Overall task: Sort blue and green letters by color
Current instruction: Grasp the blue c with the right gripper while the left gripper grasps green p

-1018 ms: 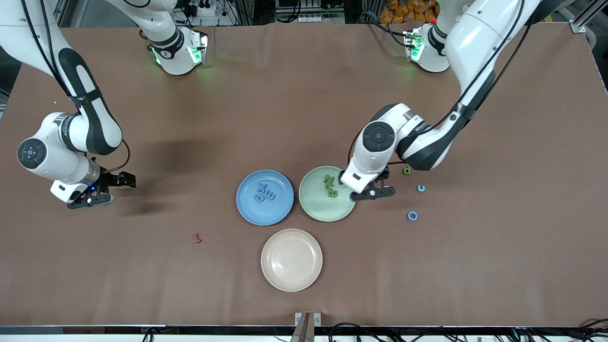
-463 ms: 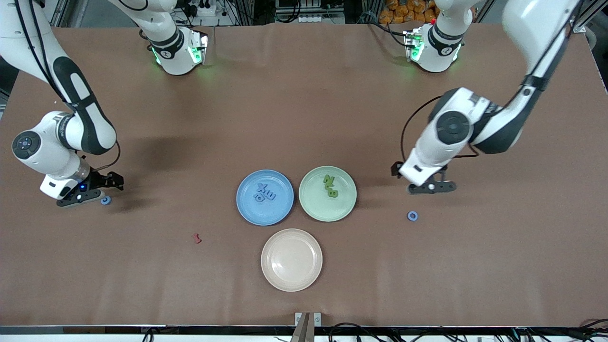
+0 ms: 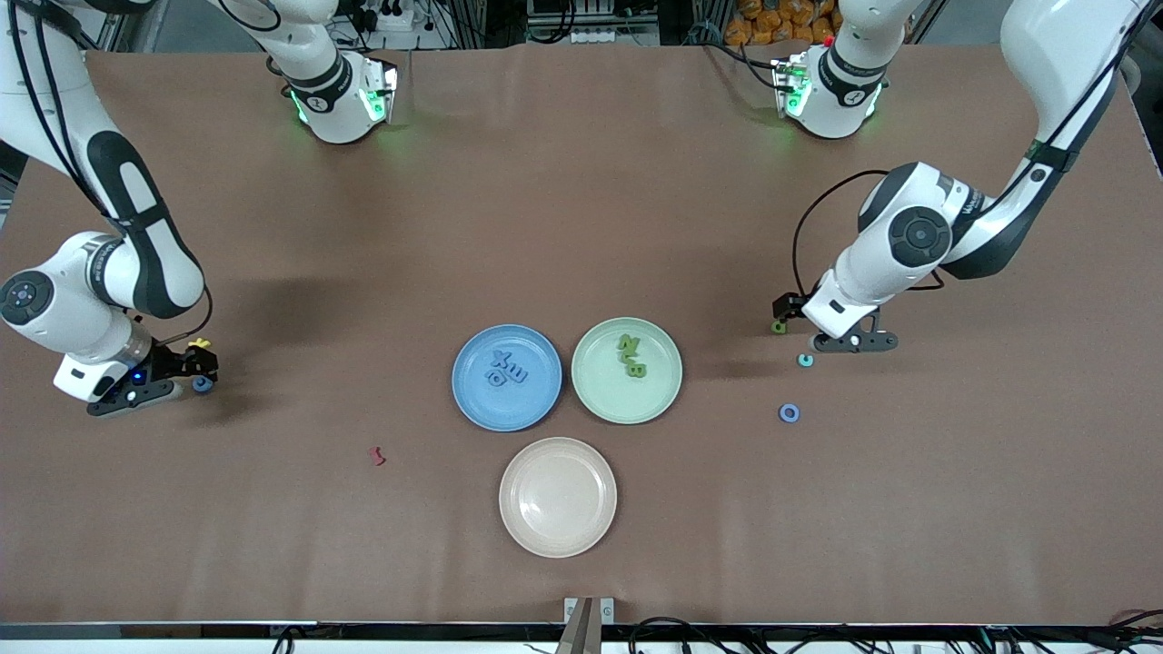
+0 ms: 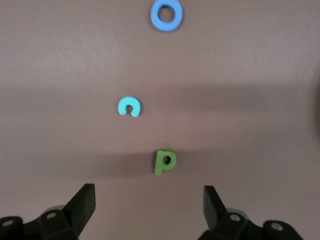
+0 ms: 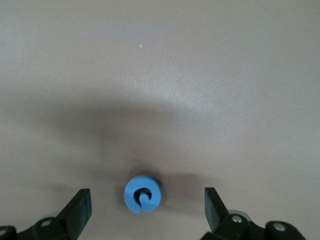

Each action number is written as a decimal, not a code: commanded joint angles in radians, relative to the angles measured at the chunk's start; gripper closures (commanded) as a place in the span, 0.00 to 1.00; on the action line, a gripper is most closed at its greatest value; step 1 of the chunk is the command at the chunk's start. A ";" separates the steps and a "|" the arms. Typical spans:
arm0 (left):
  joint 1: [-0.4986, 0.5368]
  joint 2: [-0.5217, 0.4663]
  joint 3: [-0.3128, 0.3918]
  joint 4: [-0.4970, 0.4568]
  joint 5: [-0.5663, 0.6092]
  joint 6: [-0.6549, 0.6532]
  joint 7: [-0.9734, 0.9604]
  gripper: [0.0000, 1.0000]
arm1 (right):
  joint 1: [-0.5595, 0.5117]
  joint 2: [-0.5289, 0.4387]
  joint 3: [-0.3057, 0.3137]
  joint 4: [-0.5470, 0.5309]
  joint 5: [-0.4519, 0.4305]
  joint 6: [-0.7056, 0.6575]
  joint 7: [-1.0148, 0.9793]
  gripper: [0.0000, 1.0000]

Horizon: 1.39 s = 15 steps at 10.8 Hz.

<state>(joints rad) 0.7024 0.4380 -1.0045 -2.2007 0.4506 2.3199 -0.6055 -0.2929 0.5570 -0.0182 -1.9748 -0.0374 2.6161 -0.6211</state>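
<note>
Letters lie scattered on the brown bench (image 3: 581, 227). Left pincer (image 4: 149, 207), spread wide and holding nothing, hangs over a green letter (image 4: 164, 161) — a teal one (image 4: 130, 106) and a blue ring letter (image 4: 166, 14) lie near, at three o'clock from the green plate (image 3: 668, 377). Right pincer (image 5: 147, 210), also wide, hangs over a blue letter (image 5: 142, 193), at nine o'clock from the blue plate (image 3: 472, 400) — a yellow letter (image 3: 198, 343) just beside. Both plates hold sorted letters; the cream plate (image 3: 557, 536) sits at six o'clock.

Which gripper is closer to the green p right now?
Left. The left gripper hangs open well above the table beside the green p. The right gripper, also open, is at the right arm's end of the table, over a blue letter.
</note>
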 commanded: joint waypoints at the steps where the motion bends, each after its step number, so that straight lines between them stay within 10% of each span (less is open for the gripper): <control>1: -0.026 0.011 -0.014 -0.033 0.005 0.025 -0.062 0.17 | -0.012 0.061 0.012 0.140 0.102 -0.209 -0.028 0.00; 5: -0.037 0.076 0.038 -0.040 0.134 0.071 -0.066 0.37 | -0.012 0.073 0.011 0.151 0.094 -0.200 -0.052 0.00; 15: -0.078 0.171 0.050 -0.040 0.352 0.073 -0.272 0.44 | -0.011 0.081 0.007 0.111 0.082 -0.151 -0.098 0.00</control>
<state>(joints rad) 0.6225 0.5974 -0.9607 -2.2390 0.7655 2.3769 -0.8483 -0.2923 0.6395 -0.0165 -1.8555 0.0424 2.4611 -0.6768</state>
